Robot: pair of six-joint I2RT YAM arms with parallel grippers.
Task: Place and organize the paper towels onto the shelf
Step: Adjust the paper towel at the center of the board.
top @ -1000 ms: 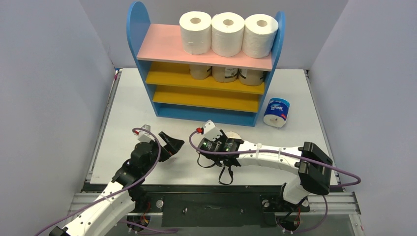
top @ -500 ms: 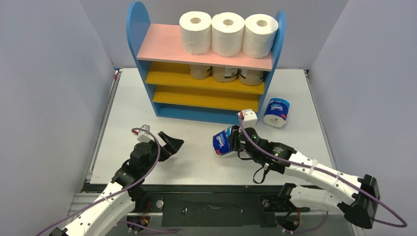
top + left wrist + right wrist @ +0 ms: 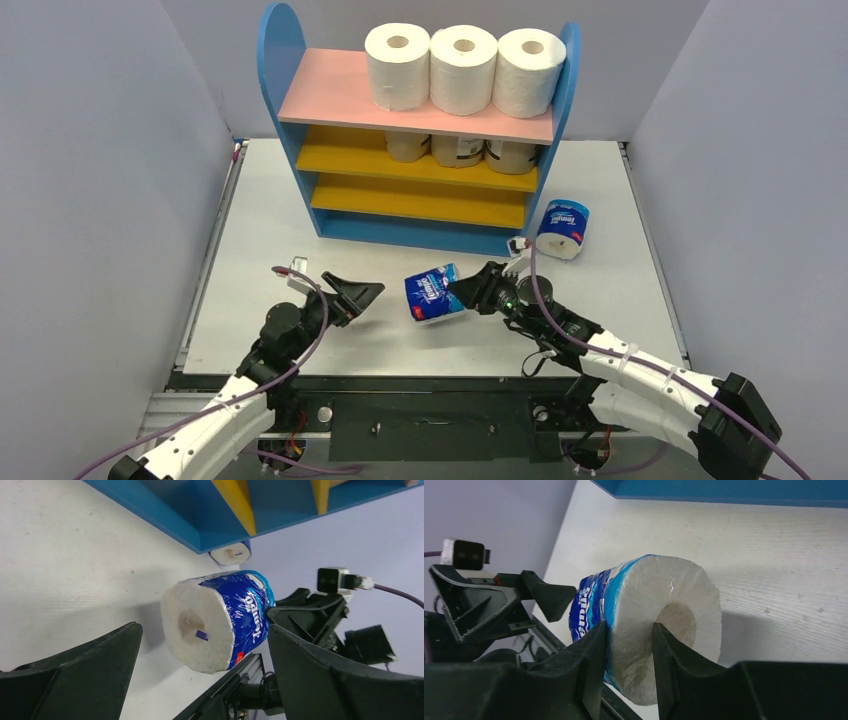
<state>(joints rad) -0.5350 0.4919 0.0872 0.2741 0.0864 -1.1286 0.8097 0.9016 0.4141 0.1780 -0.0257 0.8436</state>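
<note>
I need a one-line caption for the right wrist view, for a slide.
Right hand shut on a blue-wrapped toilet paper roll, facing the open left hand.

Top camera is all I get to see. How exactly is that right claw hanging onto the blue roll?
Observer: The right gripper pinches the wall of the blue-wrapped roll. One finger seems to sit in the hollow core, the other outside on the wrapper.
Operator: And what does the left claw's own camera show?
Observer: The roll's free end, framed between the fingers of the wide-open left gripper and untouched by them. A small blue mark sits by the core there.
</note>
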